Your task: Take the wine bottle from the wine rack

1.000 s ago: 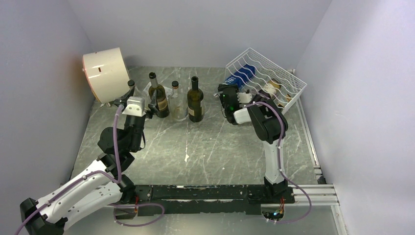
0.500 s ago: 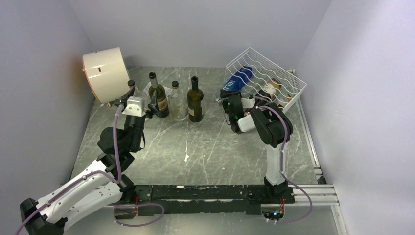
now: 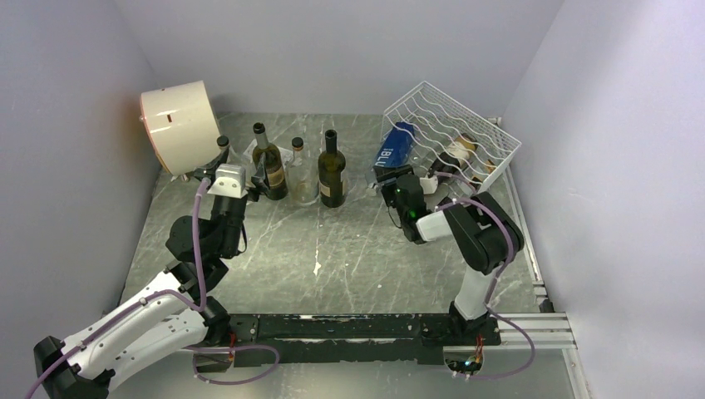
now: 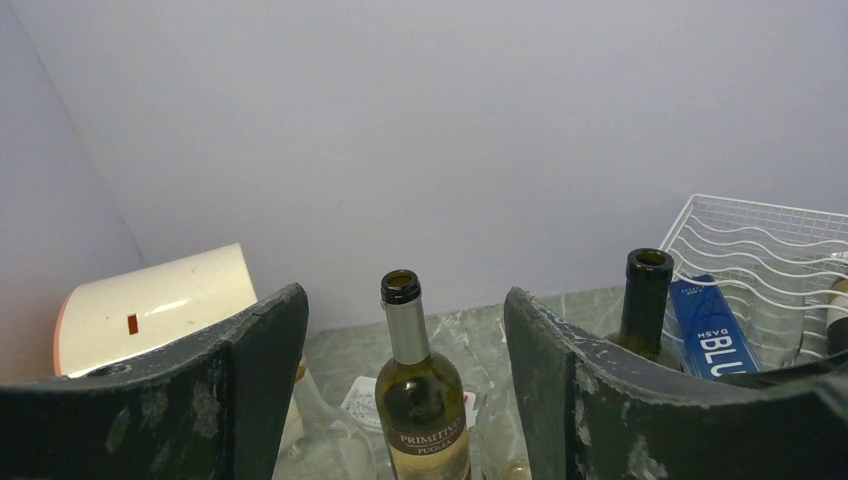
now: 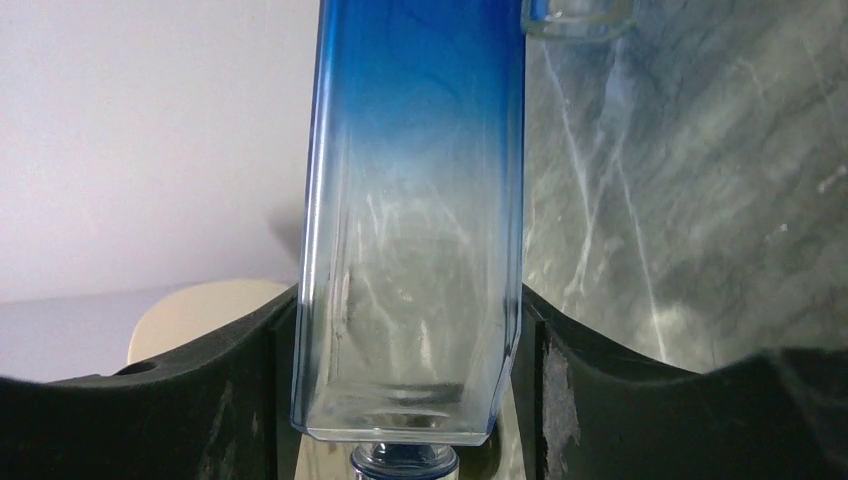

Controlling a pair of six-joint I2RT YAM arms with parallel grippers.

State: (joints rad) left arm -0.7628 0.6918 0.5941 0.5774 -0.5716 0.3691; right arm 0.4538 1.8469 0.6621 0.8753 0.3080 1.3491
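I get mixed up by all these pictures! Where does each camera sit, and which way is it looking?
Top external: high above and behind the arms, looking down at the table; both arms show, with the left pincer and right pincer.
Left wrist: on the left arm, facing the back wall past a green bottle; its open pincer frames the view.
Right wrist: on the right arm, looking along the blue bottle gripped in its pincer.
Shared: top and left wrist views both show the white wire rack and cream drum.
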